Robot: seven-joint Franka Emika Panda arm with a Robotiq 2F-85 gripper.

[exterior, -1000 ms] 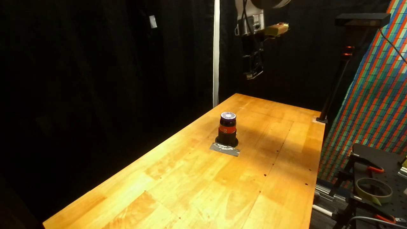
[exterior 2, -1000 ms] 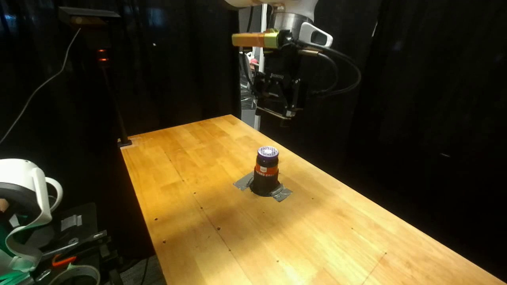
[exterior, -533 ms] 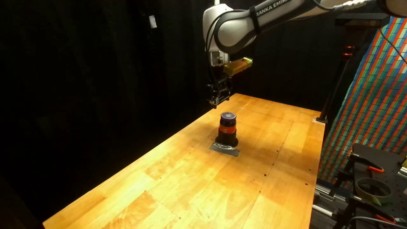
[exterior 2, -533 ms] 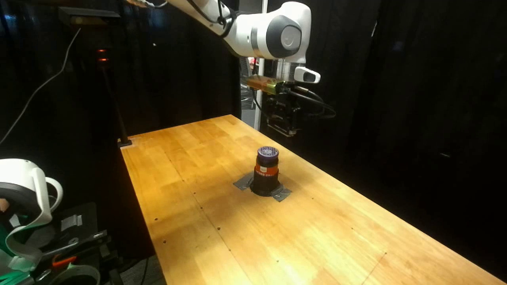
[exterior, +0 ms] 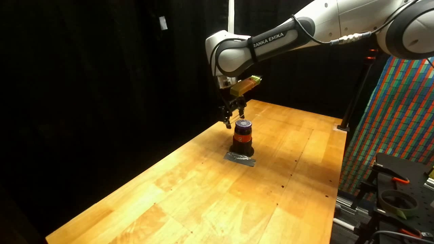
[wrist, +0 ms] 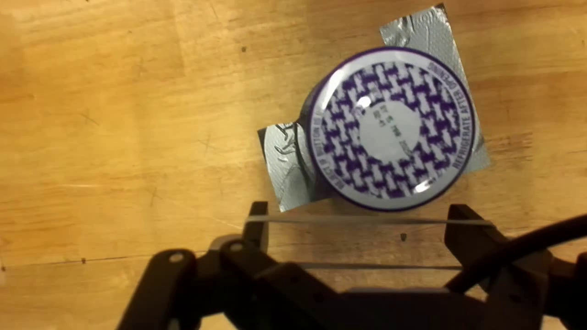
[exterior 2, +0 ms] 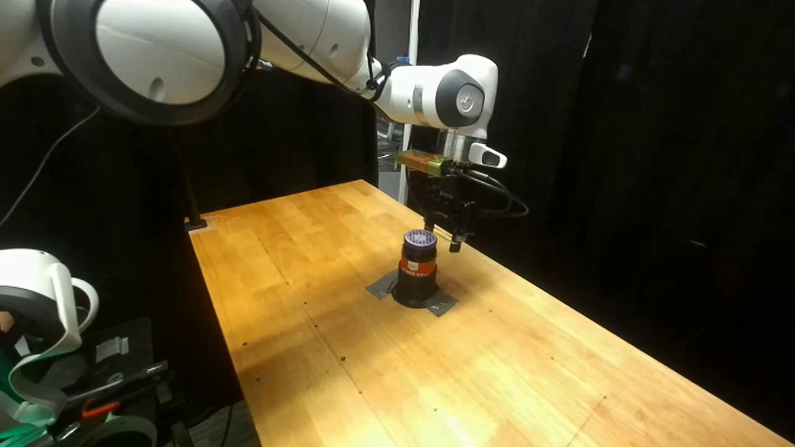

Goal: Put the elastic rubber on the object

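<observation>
Elastic rubber band point(wrist: 348, 220): thin loop, two taut strands, not yet on the jar. Entries run left to right, by the wrist view.

Hand point(exterior: 235, 121): fingers point(wrist: 257, 233) well apart, loop stretched across them. Lower and nearer the jar than a second ago; now just beside it, above the worktop point(exterior 2: 323, 248). Exact height against the lid: cannot tell.

Duct tape point(wrist: 293, 169): silver, wrinkled, a piece at either side of the black holder point(exterior 2: 415, 290).

Jar point(exterior 2: 418, 266): upright, unmoved, seated in the holder; orange-red label, purple-patterned lid point(wrist: 391, 129).

Bearing on task: carrying-over looks nearly done; fitting remains. Judged next: centre over the lid, then lower, strands passing on opposite sides. Hazards: the finger at wrist-view right seems in line with the rim and could knock it; the loop could slip off the fingertips.
</observation>
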